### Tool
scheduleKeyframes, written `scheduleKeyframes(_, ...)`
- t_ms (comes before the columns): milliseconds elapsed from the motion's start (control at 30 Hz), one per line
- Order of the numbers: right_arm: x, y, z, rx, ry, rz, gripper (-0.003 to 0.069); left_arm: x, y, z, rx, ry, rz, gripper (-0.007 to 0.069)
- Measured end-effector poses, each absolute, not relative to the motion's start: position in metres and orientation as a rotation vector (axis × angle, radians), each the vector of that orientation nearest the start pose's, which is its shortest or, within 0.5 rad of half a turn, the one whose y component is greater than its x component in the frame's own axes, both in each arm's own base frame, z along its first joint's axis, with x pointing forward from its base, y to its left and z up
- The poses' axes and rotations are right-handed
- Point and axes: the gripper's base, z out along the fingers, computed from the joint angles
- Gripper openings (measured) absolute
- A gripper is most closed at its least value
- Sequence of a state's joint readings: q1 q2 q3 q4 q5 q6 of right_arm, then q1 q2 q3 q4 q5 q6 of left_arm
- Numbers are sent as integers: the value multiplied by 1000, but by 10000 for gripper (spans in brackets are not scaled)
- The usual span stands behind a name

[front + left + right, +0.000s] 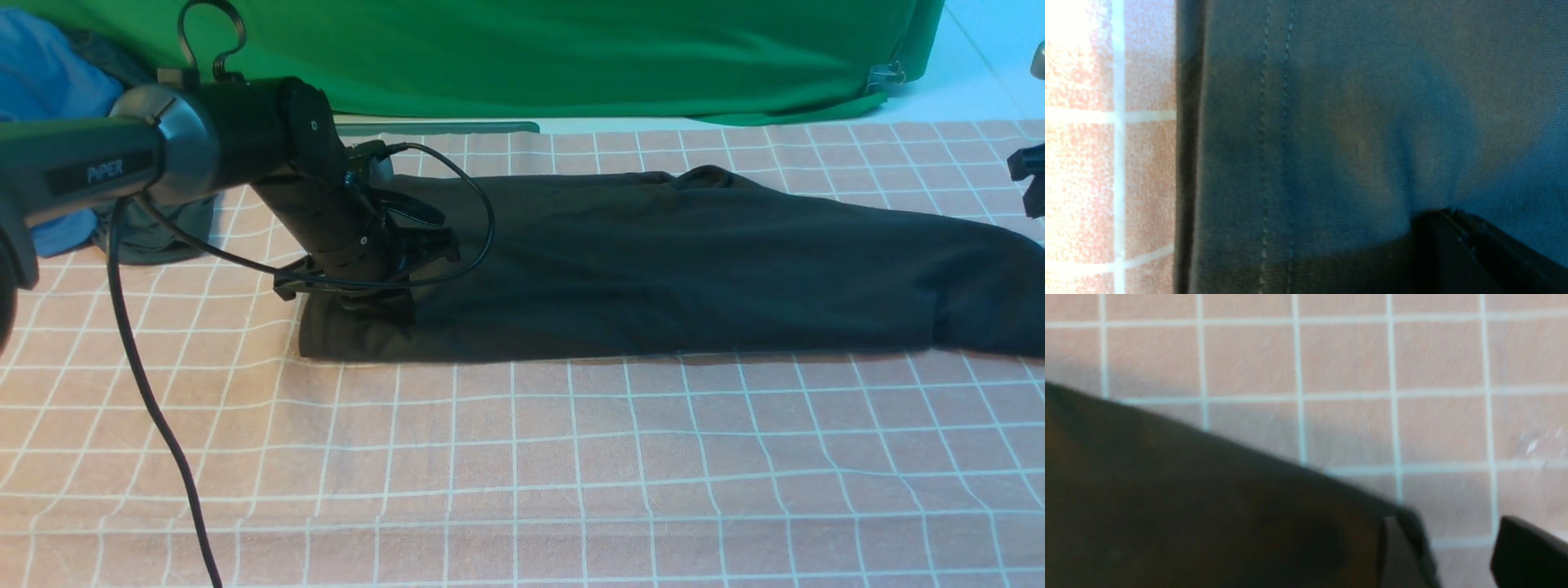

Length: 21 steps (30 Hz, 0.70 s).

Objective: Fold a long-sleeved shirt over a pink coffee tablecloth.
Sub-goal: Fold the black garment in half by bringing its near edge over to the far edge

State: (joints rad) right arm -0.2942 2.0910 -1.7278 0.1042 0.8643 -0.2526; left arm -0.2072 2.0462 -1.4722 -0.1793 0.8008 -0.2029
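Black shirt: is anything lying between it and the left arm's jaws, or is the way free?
Nothing visible is in the way. The left gripper is down at the left end of the long-sleeved shirt, by its stitched hem. The left wrist view shows the fabric up close, beside the pink coffee tablecloth.

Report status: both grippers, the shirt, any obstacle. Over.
Left gripper down on long-sleeved shirt's left end, grip unclear. Right gripper open, empty, beside the shirt. Shirt lies as long strip on pink tablecloth. No obstacle seen on it.
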Motion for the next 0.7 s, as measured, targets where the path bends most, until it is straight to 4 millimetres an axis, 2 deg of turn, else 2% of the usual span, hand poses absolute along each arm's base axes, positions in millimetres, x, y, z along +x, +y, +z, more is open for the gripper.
scheduleKeyframes(133,433,-123,236,163,2818,26,397,409,-98,177,-156,2869,-295,13)
scheduleKeyframes(200,426,-120,254,162,2861,48,379,406,-97,191,-157,2837,-304,13)
scheduleKeyframes(367,410,-115,289,182,2810,38,220,399,-97,226,-166,2757,-350,13)
scheduleKeyframes(400,408,-114,293,183,2804,36,199,399,-97,227,-168,2754,-354,13)
scheduleKeyframes(433,397,-111,305,184,2785,30,155,397,-98,234,-174,2736,-373,13)
scheduleKeyframes(500,383,-107,314,183,2779,29,104,396,-98,238,-183,2728,-392,13)
scheduleKeyframes(600,364,-101,314,186,2808,39,54,396,-101,235,-199,2736,-429,13)
scheduleKeyframes(700,350,-97,297,197,2882,64,55,399,-104,224,-192,2758,-461,13)
